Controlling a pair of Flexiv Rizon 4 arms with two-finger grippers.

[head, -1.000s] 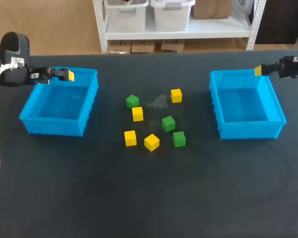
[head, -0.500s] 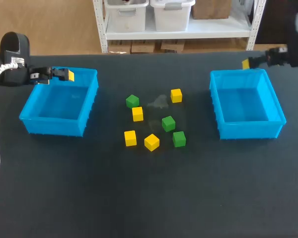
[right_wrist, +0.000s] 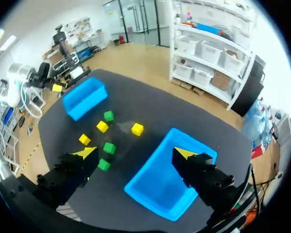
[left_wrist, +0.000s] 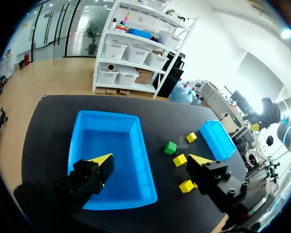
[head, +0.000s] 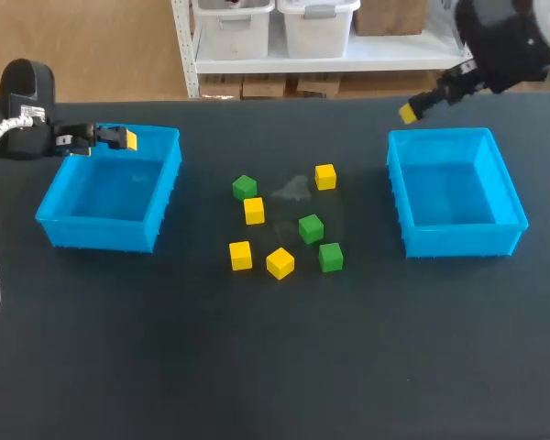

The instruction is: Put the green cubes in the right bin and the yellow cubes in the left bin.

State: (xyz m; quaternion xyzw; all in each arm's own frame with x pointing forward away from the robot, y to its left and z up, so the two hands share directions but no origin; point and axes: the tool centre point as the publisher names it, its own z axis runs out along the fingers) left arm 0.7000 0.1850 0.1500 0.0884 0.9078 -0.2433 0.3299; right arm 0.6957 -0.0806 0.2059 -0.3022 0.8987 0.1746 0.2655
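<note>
**Dark table (head: 275, 367) with two blue bins and seven cubes.** The left bin (head: 101, 235) stands towards the table's left side and the right bin (head: 458, 242) towards its right, well apart. All seven cubes lie loose on the table between the bins, and none touches another.

There are three green cubes (head: 311, 228). One is at the far left of the cluster, one is in the middle, and one is just nearer the robot and slightly right of the middle one. There are four yellow cubes (head: 254, 211). One is at the far right of the cluster and one lies just on the near side of the far-left green cube. The other two lie side by side at the near edge, close together but apart.

The left gripper (left_wrist: 150, 160) hangs over the far left corner of the left bin. Its fingers are spread wide with nothing held, and in the left wrist view the bin lies under and ahead of it.

The right gripper (right_wrist: 135, 153) is beyond the far left corner of the right bin. It appears to be raised well above the table, though the head view alone does not settle its height. Its fingers are likewise spread wide and grip nothing. In the right wrist view the right bin lies under it, with the cubes and the left bin farther ahead.
</note>
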